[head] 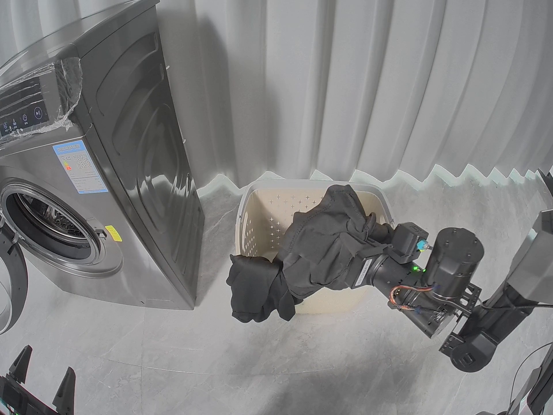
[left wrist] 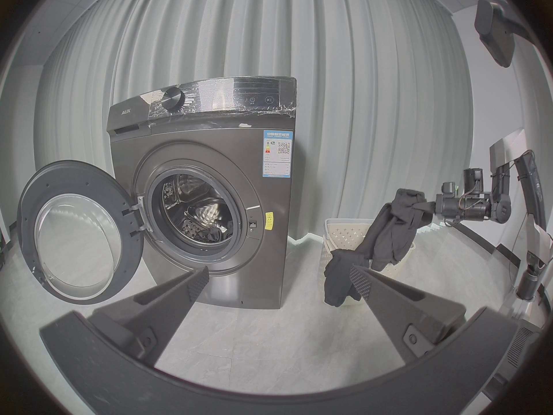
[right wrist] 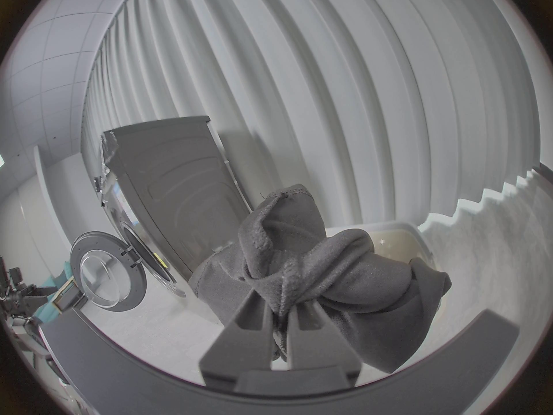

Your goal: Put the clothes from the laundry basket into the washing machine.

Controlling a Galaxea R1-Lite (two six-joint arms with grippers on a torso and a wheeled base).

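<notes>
1. Your left gripper point(head: 47, 361) sits low and well apart from the work. Its two black fingers are spread and hold nothing, so you have it free to help at the door.
2. Ahead of that gripper stands the grey steel front-loading washing machine point(head: 138, 145). Its round door point(left wrist: 78, 231) is swung wide, which leaves the drum point(left wrist: 193, 214) open to receive clothes.
3. Below your right gripper, just beside the machine's side panel, the cream perforated plastic laundry basket point(head: 259, 214) rests on the floor.
4. The dark grey cloth garment point(head: 322, 243) hangs bunched from your right gripper above the basket. Its lower end trails over the basket's near rim and hangs outside it, so it may drag.
5. Your right gripper point(right wrist: 280, 318) has its fingers pinched on a fold of the garment. The drum opening lies well to its left.
</notes>
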